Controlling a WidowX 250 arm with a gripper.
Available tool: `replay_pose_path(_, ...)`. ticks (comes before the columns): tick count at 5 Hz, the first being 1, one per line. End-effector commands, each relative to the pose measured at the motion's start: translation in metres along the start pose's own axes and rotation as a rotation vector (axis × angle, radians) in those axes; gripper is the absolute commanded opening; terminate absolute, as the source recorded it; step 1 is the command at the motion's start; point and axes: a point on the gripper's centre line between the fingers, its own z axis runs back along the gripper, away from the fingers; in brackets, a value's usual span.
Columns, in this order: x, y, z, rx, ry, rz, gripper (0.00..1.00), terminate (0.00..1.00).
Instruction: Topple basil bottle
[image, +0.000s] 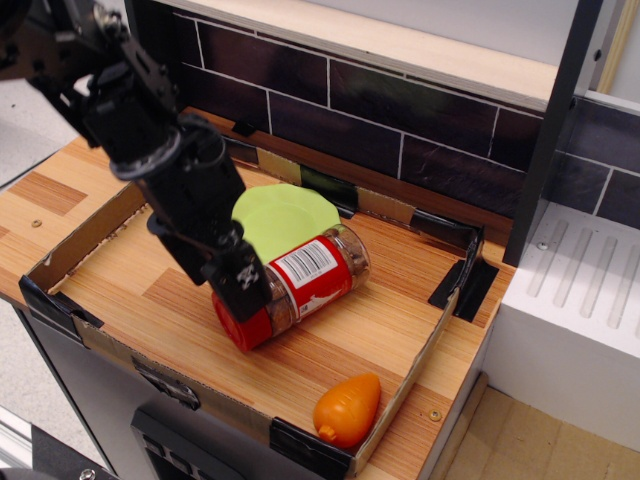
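The gripper (243, 285) sits low over the tray floor, its dark fingers against the cap end of the bottle (295, 285). Whether the jaws clamp the bottle or merely rest beside it cannot be told, since the black finger hides the contact.

The bottle lies on its side, red cap just below the jaws and toward the tray's front, its base pointing away from them toward the back right. Its barcode label faces up.

Behind the jaws, a green plate (283, 216) lies flat, its near edge hidden by the bottle.

Well in front of the jaws and to the right, a carrot (347, 410) rests in the front corner of the tray (110, 343).
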Motion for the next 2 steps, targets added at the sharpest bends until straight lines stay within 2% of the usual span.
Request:
replay_pose_path(1,0.024,0.000,0.050,0.010,-0.029,0.207,1.00,0.00)
replay_pose_path(2,0.046,-0.003,0.085,0.053,-0.018,0.421,1.00,0.00)
